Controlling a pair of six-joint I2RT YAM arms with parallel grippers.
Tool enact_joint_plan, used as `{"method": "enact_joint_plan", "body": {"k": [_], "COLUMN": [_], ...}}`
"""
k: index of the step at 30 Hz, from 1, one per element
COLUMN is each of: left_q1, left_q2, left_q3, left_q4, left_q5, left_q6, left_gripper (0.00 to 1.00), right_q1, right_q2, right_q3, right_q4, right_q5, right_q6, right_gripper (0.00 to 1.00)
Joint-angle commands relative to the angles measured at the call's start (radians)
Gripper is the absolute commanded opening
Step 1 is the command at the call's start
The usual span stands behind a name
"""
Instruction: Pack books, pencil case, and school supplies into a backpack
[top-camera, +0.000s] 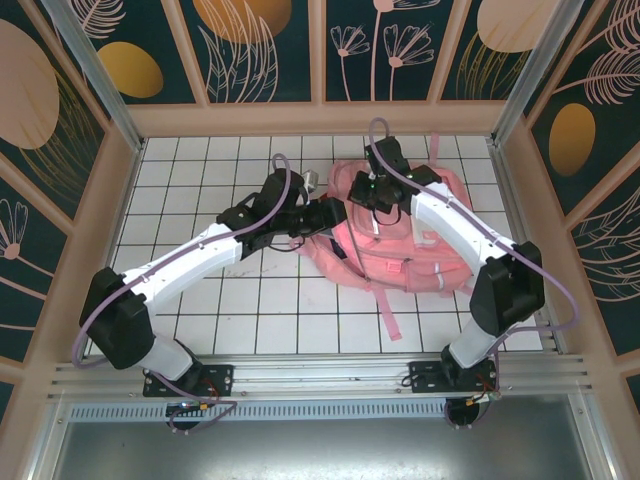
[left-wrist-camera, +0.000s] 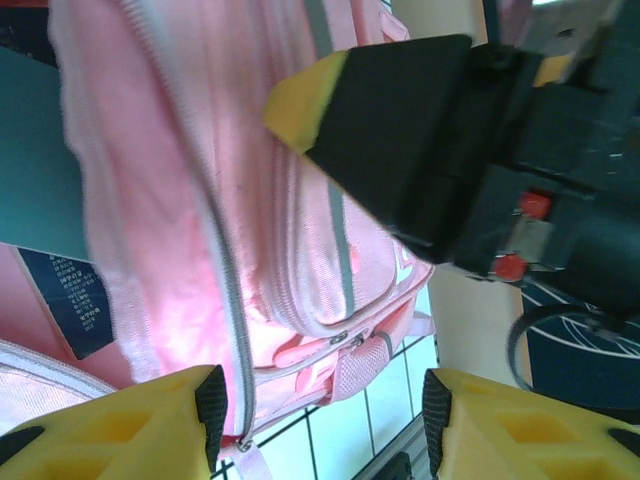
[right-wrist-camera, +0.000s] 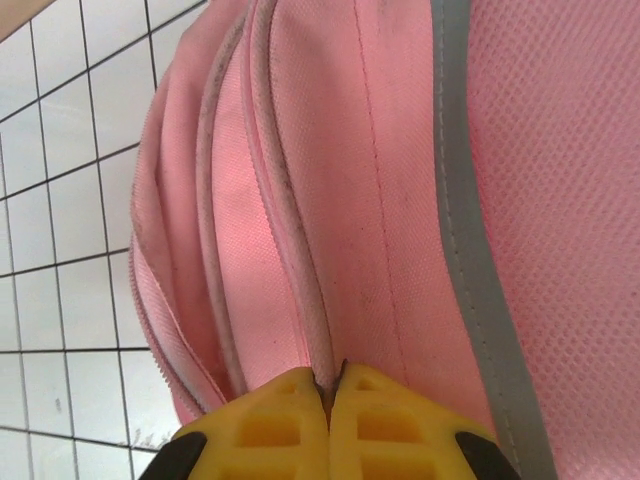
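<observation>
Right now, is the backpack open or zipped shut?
Open: the backpack gapes along its zipper, a navy book showing inside.

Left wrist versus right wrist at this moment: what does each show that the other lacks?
Left wrist's own: a navy book and a teal flat piece beside the backpack fabric, and the left gripper, open. Right wrist's own: a close-up of the right gripper pinched shut on the zipper seam. Shared: the pink backpack, its grey stripe, the white tiled table.
</observation>
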Motion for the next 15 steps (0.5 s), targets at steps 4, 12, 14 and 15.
{"method": "enact_joint_plan", "body": {"k": [4, 12, 14, 15], "left_q1": [0.002, 0.002, 0.001, 0.001], "left_q2": [0.097, 0.193, 0.232, 0.243], "left_q3": [-0.004, 0.003, 0.018, 0.026], "left_q4": [-0.036, -0.021, -0.018, -0.016], "left_q5": [-0.012, -0.008, -0.006, -0.006], "left_q6": [0.023, 0.025, 0.025, 0.027], "left_gripper": [0.55, 0.52, 0.51, 0.5], "right_q1": [-0.024, -0.024, -0.021, -0.02], "right_q2": [0.001, -0.019, -0.024, -0.027], "right_q3": [-0.064, -0.084, -0.09, -0.092], "right_q4": [0.219, 0.249, 0.252, 0.254], "right_q5": [-0.213, -0.247, -0.249, -0.252], "right_q6": [0.129, 0.165, 0.169, 0.171], "right_gripper": [0.0, 0.0, 0.0, 0.0]}}
